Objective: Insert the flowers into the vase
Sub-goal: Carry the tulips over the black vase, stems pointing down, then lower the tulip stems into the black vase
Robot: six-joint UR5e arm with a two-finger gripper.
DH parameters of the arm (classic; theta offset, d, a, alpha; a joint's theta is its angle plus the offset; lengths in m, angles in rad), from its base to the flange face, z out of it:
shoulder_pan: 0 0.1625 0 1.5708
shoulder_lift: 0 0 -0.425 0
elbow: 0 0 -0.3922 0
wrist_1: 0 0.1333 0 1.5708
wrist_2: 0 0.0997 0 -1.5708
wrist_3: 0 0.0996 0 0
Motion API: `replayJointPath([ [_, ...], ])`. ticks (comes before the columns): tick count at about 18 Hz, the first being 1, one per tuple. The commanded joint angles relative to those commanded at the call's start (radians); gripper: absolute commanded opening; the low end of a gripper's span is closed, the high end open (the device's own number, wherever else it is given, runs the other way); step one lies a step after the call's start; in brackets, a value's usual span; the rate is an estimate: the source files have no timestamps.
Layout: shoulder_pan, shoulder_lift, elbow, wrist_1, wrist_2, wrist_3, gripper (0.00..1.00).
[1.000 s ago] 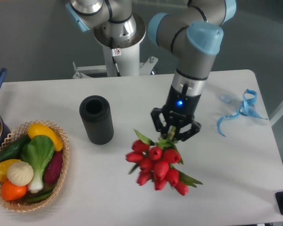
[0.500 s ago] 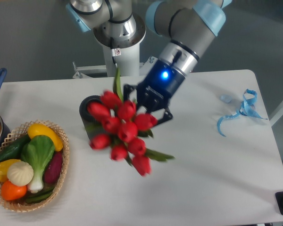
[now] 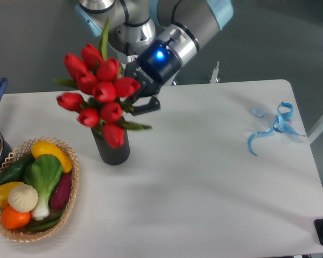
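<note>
Red tulip bunch (image 3: 99,94): held aloft by its stems in closed gripper (image 3: 139,92), buds overlapping the black ribbed vase (image 3: 113,149), which is stood near the table's (image 3: 215,188) left-rear part.

flowers (image 3: 99,91): red tulip bunch, airborne, tilted, overlapping vase mouth | vase (image 3: 114,150): black ribbed, upright
</note>
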Motion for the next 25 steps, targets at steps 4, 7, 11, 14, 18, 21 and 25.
replayJointPath([
  [4,0.000,0.028,-0.061,0.002,-0.005,0.064,0.00],
  [7,0.002,0.035,-0.101,0.003,-0.003,0.101,0.00],
  [11,0.006,0.045,-0.152,0.002,-0.003,0.172,0.00],
  [14,0.026,0.045,-0.172,0.005,-0.002,0.193,0.00],
  [18,0.034,0.037,-0.235,0.006,0.003,0.299,0.00],
  [21,0.048,0.028,-0.267,0.005,0.004,0.373,0.00],
  [25,0.048,-0.017,-0.282,0.006,0.006,0.416,0.01],
])
